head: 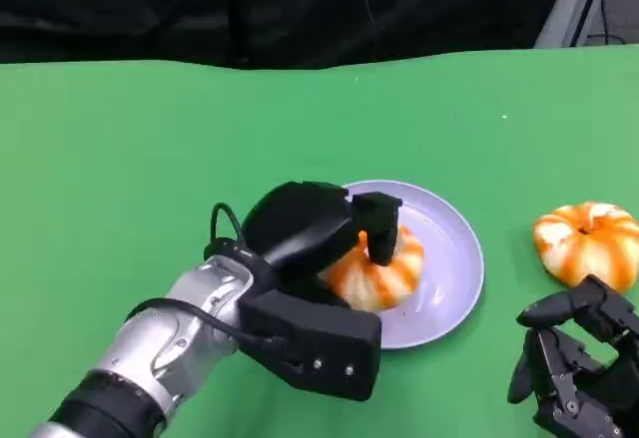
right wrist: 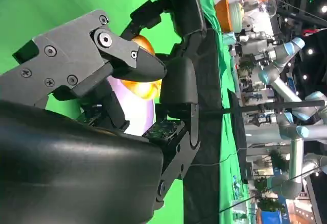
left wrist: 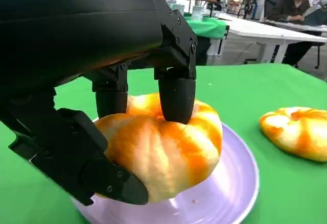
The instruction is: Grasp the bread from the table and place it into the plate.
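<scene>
Closest to the camera, the left hand (head: 329, 258) is gripping an orange-and-white bread (head: 384, 270), fingers (left wrist: 176, 99) pressing its top and the thumb against its near side. That bread is sitting on the lavender plate (head: 454, 258) at the middle of the green table (head: 150, 169). At about three o'clock from the plate, a second bread (head: 587, 242) is lying well apart. Down at five o'clock, the right hand (head: 579, 363) is hanging with fingers curled and holding nothing.
</scene>
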